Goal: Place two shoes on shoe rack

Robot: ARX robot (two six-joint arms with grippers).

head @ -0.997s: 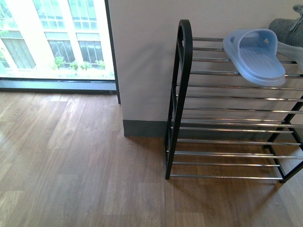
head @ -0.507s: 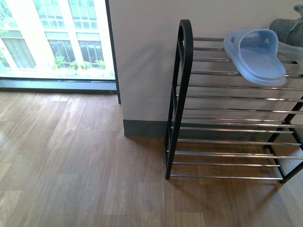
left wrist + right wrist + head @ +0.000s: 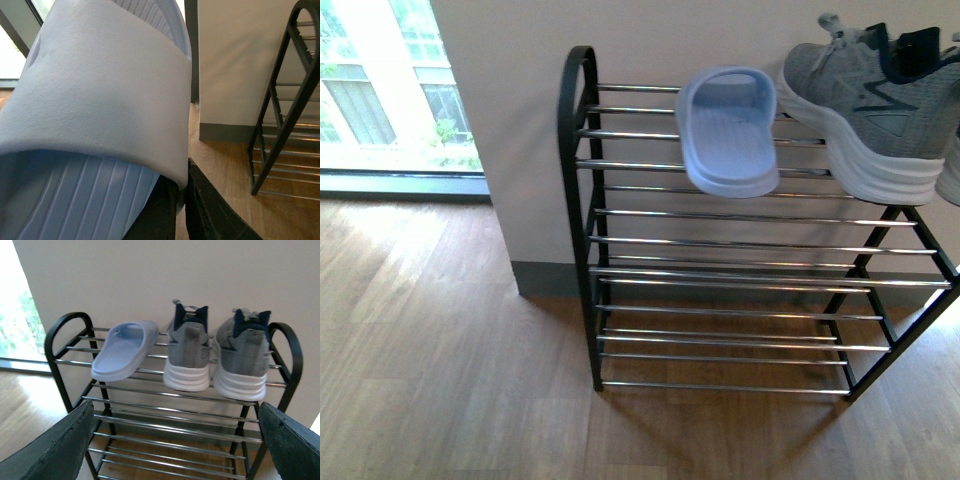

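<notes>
Front view: one pale blue slide (image 3: 728, 130) lies on the shoe rack (image 3: 582, 215) top tier, beside a grey sneaker (image 3: 865, 100).

Left wrist view: your left gripper (image 3: 181, 202) is clamped on the second slide (image 3: 95, 100); approach level and land it beside its mate.

Right wrist view: right gripper (image 3: 175, 440) spread apart, empty; both sneakers (image 3: 187, 352) shelved.

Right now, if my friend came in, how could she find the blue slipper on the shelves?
Look for the black shoe rack with shiny bars standing against the wall. On its top shelf sit three shoes in a row. The slide sandal is the one nearest the window end, pale blue, flat and open-toed, hanging over the front bar, unlike the two grey sneakers beside it.
</notes>
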